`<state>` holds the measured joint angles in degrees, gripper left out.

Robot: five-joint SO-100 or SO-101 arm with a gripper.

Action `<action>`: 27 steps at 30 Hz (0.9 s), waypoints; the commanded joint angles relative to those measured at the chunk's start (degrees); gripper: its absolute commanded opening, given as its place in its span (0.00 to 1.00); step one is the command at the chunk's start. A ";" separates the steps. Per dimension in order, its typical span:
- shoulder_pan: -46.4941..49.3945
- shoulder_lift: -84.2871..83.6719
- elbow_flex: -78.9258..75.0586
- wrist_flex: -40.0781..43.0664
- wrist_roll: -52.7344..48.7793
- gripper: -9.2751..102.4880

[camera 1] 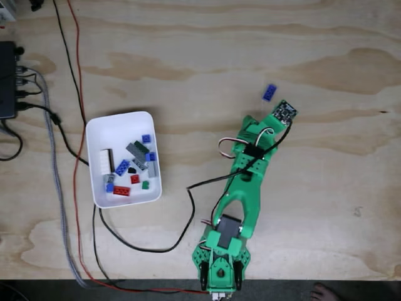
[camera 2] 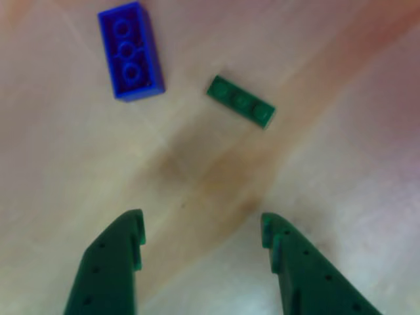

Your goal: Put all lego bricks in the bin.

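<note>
My gripper [camera 2: 200,226] is open in the other view, its two green fingers [camera 2: 115,262] spread wide above bare wood with nothing between them. Ahead of them on the table lie a blue lego brick [camera 2: 130,60] at upper left and a small dark green one [camera 2: 240,100] near the centre. In the fixed view the green arm [camera 1: 241,188] reaches up and right from the bottom edge. The blue brick [camera 1: 269,92] lies just beyond its tip. The white bin [camera 1: 94,157] sits left of the arm and holds several bricks in red, blue, grey, white and green.
Black and red cables [camera 1: 75,94] run down the left of the plywood table past the bin. A black box [camera 1: 7,81] sits at the left edge. A black cable [camera 1: 156,244] loops from the camera at the arm's gripper end. A person's foot [camera 1: 326,291] shows below the table's front edge.
</note>
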<state>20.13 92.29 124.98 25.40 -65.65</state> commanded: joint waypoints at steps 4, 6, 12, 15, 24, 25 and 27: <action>2.72 -15.38 -14.94 0.88 -9.84 0.27; 3.25 -17.58 -15.64 -1.49 -13.45 0.25; 3.69 -20.30 -16.70 -1.85 -27.33 0.24; 4.66 -19.69 -16.17 -1.93 -28.74 0.23; 4.75 -21.62 -17.93 -6.68 -23.12 0.23; 4.92 -21.71 -18.11 -7.38 -22.24 0.22; 5.19 -21.97 -19.25 -6.86 -20.83 0.22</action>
<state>23.64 71.37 106.79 18.46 -89.03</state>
